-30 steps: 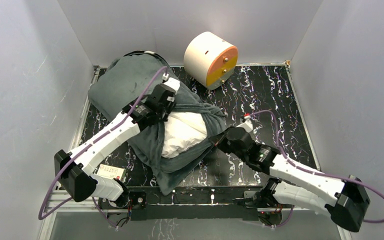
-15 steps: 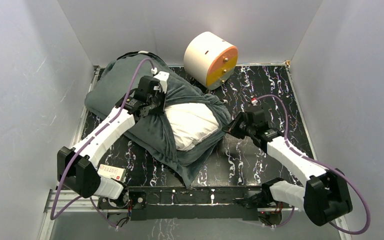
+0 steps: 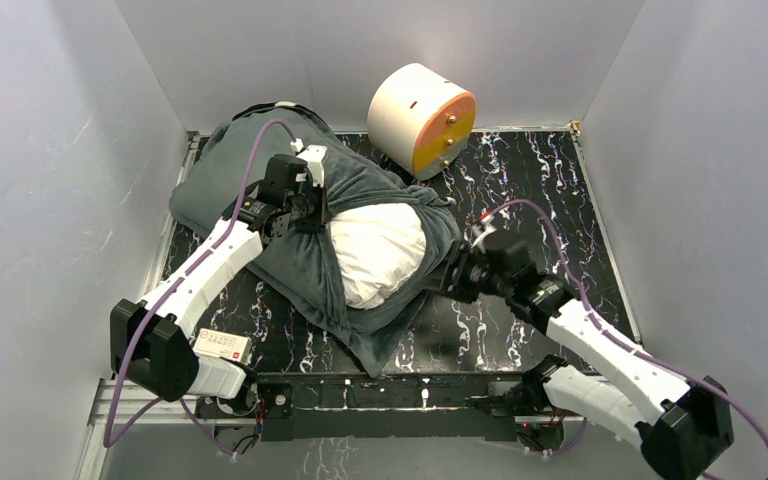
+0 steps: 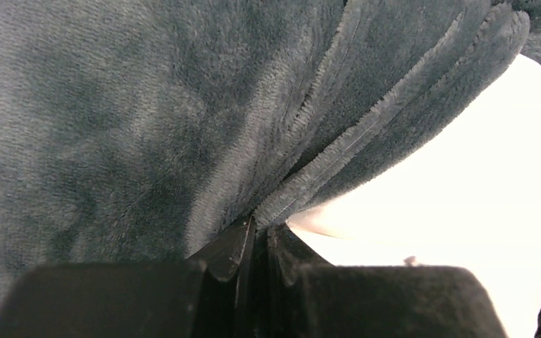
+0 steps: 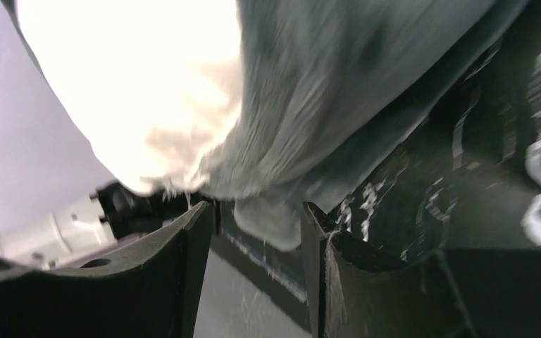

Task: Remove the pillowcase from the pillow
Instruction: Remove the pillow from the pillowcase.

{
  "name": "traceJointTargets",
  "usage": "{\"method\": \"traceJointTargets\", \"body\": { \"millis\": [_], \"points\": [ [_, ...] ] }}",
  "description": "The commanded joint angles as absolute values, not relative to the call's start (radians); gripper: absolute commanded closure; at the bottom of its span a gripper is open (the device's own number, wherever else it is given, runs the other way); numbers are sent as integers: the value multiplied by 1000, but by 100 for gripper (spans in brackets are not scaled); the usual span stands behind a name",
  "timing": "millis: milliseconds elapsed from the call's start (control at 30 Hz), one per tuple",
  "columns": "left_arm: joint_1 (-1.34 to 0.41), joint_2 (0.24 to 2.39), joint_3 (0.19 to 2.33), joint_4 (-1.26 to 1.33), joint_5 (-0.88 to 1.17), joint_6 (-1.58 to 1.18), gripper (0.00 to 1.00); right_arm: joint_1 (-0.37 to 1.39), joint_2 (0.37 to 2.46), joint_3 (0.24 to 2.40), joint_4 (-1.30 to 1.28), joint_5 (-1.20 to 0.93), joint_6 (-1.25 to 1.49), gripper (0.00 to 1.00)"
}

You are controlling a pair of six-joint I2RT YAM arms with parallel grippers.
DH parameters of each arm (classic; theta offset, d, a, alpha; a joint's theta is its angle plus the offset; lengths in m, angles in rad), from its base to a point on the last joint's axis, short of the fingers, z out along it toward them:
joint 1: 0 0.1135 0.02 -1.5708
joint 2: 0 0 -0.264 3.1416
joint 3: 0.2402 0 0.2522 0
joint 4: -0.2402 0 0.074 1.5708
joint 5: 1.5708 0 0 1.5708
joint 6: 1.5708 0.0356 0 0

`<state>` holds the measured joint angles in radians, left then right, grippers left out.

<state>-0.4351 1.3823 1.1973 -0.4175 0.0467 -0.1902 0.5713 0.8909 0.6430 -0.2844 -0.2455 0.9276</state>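
The pillowcase (image 3: 260, 170), dark grey side up, lies bunched on the left half of the table, with the white pillow (image 3: 375, 250) bulging out of its open end. My left gripper (image 3: 310, 212) is shut on the pillowcase's seamed hem (image 4: 303, 193), just left of the bare pillow (image 4: 458, 176). Over by the pillowcase's right edge, my right gripper (image 3: 448, 275) is open. In the right wrist view a flap of the grey pillowcase (image 5: 271, 215) hangs loose between the spread fingers (image 5: 183, 246), below the pillow (image 5: 134, 84).
A cream-and-orange cylinder (image 3: 422, 118) stands at the back of the black marbled table (image 3: 550, 200). A small white labelled box (image 3: 222, 346) sits by the left arm's base. Grey walls close in on the left, back and right.
My left gripper shut on the hem. My right gripper, shut on the pillowcase's right edge before, has opened and let it go.
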Motion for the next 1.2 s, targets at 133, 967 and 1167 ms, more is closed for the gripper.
{"method": "traceJointTargets", "body": {
  "millis": [133, 967, 1167],
  "points": [
    [-415, 1419, 1191, -535, 19, -178, 95, 911, 945, 549, -40, 123, 1259, 42],
    [-424, 1110, 1155, -785, 214, -339, 16, 923, 1130, 547, 67, 192, 1284, 82],
    [-443, 1082, 1073, -800, 259, -361, 12, 923, 1176, 573, 86, 145, 1275, 77]
  ]
}}
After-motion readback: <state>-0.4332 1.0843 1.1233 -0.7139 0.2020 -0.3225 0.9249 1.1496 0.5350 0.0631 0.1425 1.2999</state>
